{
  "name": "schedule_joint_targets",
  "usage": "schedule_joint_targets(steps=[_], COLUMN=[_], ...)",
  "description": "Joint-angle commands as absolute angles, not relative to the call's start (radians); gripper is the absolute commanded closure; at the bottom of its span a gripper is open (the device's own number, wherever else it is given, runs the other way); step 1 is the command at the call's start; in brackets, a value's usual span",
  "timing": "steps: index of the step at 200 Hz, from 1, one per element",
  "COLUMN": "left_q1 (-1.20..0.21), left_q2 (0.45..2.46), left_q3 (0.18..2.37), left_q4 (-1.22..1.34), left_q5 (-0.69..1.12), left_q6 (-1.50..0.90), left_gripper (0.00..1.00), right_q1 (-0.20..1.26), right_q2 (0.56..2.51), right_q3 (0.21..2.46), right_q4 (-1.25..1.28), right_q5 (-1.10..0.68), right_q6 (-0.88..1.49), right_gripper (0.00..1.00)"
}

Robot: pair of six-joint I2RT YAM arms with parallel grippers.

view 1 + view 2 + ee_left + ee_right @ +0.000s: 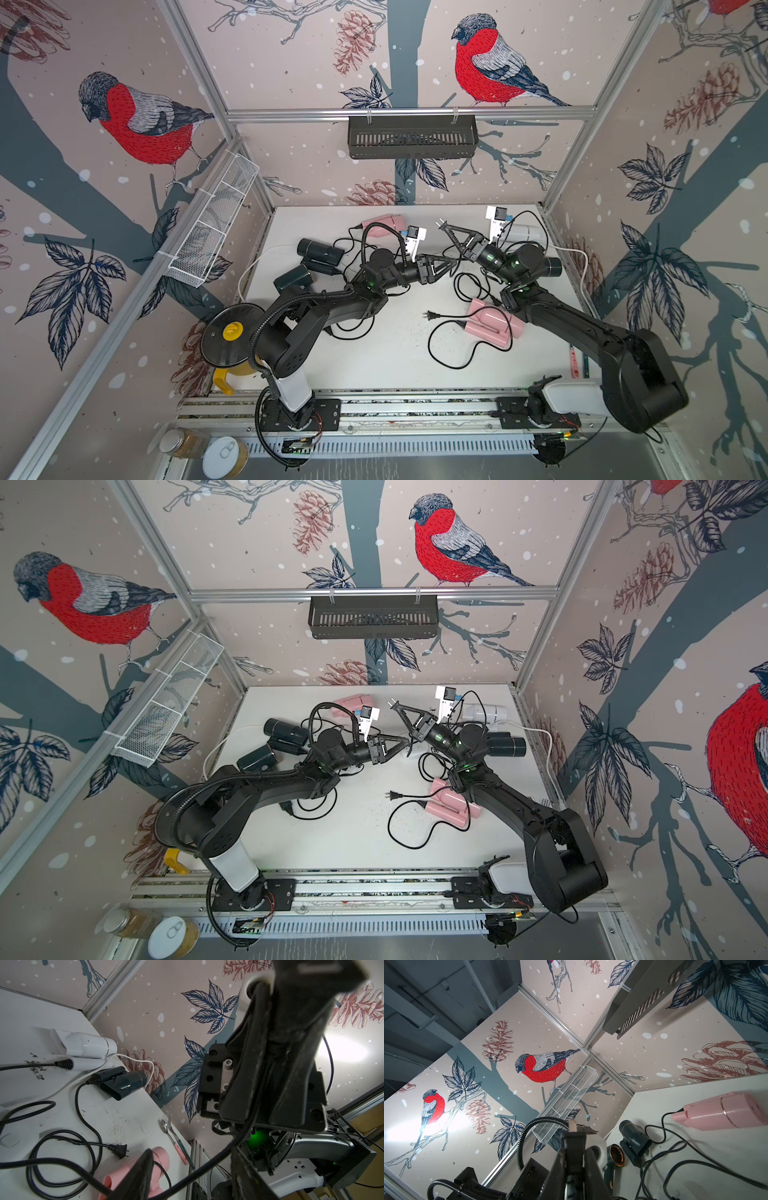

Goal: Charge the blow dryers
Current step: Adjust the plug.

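Carefully, with right gripper (448, 231) clamped on black two-prong plug (440, 225) above small folding blow dryers (492, 326) strewn over white tabletop (386, 357), gently close spread left gripper (453, 263) on thin black cord (207, 1162) between its jaws.

So the wallpaper (291, 62) is dusty beige-pink with red-breasted bullfinches, navy leaves, rusty pinecones, slate-blue branches and white snow dots. Counter (386, 365) is white with dark specks. Two pink blow dryers (492, 327), one white dryer (525, 233), and the dark dryers (124, 1082) look deep teal with a coppery ring. Their cords (77, 1097) and the plug (443, 227) are black. One slotted basket (411, 137) is black, the mesh basket (212, 224) white, the pitcher (223, 384) yellow. Arms (582, 330) are black with a white section each.
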State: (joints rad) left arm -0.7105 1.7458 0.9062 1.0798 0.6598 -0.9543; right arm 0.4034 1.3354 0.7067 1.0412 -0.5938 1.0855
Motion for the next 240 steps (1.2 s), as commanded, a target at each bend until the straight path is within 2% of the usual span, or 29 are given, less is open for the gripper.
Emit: schedule_joint_targets(steps=[1, 38, 98, 147, 158, 181, 220, 240], left_q1=[-0.721, -0.739, -0.743, -0.75, -0.753, -0.759, -0.761, -0.761], left_q2=[1.773, 1.8, 1.805, 1.816, 1.817, 1.813, 1.773, 1.729], left_q3=[0.93, 0.947, 0.935, 0.966, 0.972, 0.989, 0.984, 0.977], left_q4=[1.193, 1.218, 1.272, 1.204, 1.187, 1.138, 1.045, 0.956], left_q5=[0.722, 0.748, 0.773, 0.758, 0.755, 0.749, 0.703, 0.679], left_q6=[-0.974, -0.959, -0.946, -0.923, -0.914, -0.892, -0.843, -0.794], left_gripper=[0.42, 0.45, 0.45, 0.54, 0.57, 0.72, 0.91, 0.97], right_q1=[0.405, 0.401, 0.378, 0.378, 0.376, 0.375, 0.358, 0.329], right_q2=[1.336, 1.336, 1.358, 1.376, 1.373, 1.369, 1.351, 1.328], right_q3=[0.705, 0.699, 0.692, 0.669, 0.667, 0.66, 0.645, 0.621], right_q4=[1.103, 1.104, 1.152, 1.242, 1.234, 1.225, 1.198, 1.189], right_q5=[-0.595, -0.595, -0.612, -0.62, -0.617, -0.613, -0.61, -0.609], right_q6=[1.109, 1.116, 1.185, 1.244, 1.24, 1.233, 1.224, 1.225], right_gripper=[0.91, 0.91, 0.91, 0.91, 0.9, 0.89, 0.85, 0.83])
